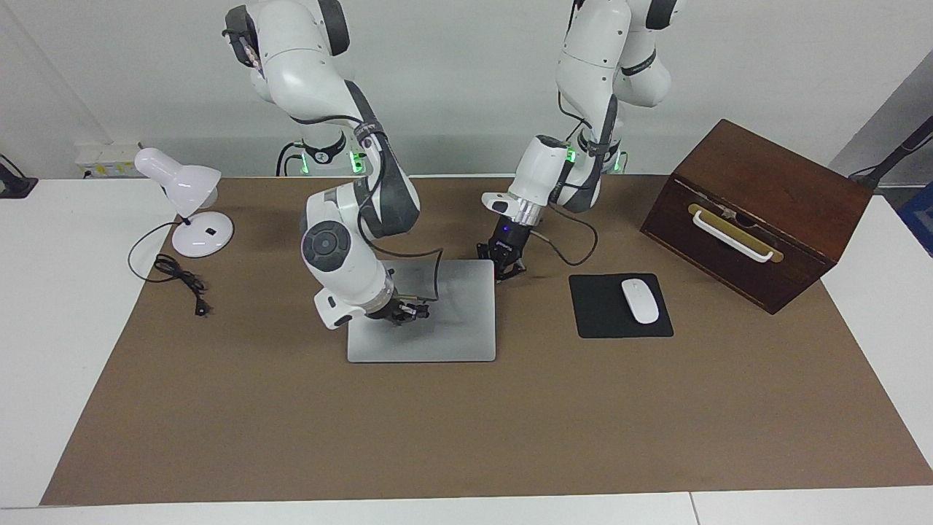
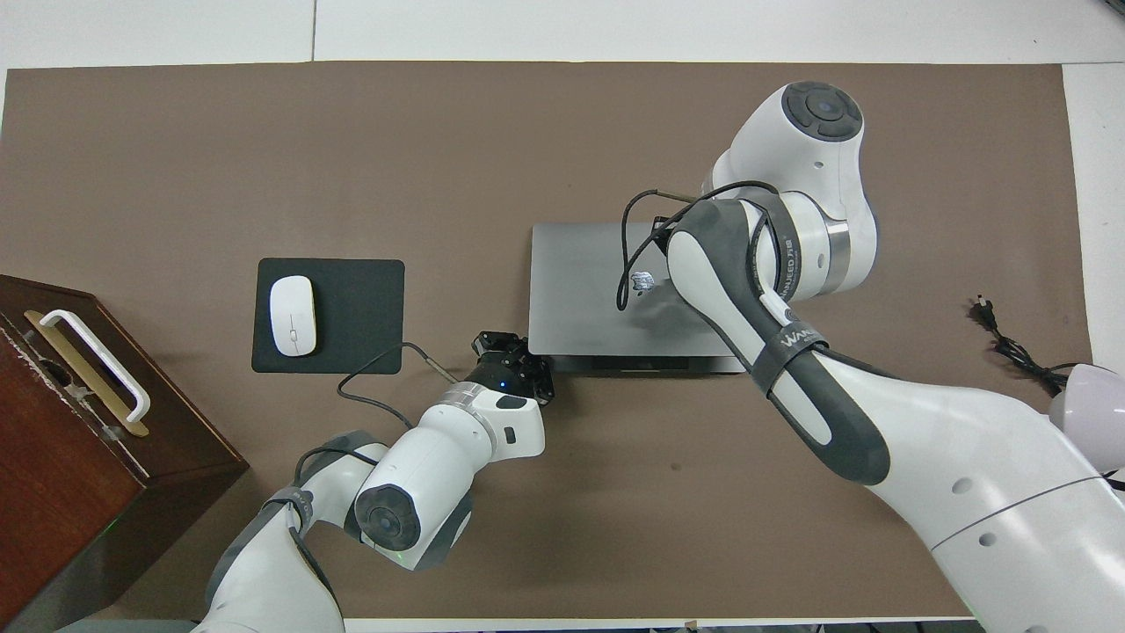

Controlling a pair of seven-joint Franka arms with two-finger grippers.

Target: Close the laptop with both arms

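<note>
The silver-grey laptop (image 1: 452, 321) lies flat on the brown mat with its lid still slightly open; it also shows in the overhead view (image 2: 576, 290). My right gripper (image 1: 410, 312) rests low on the lid, toward the right arm's end of it; in the overhead view the forearm hides most of it and only its tip (image 2: 644, 281) shows. My left gripper (image 1: 506, 264) points down at the laptop's corner nearest the robots, toward the left arm's end, and shows in the overhead view (image 2: 514, 353) at that same corner.
A black mouse pad (image 1: 598, 321) with a white mouse (image 1: 639, 300) lies beside the laptop toward the left arm's end. A brown wooden box (image 1: 765, 211) with a white handle stands at that end. A white desk lamp (image 1: 191, 208) and its cord (image 1: 178, 281) are at the right arm's end.
</note>
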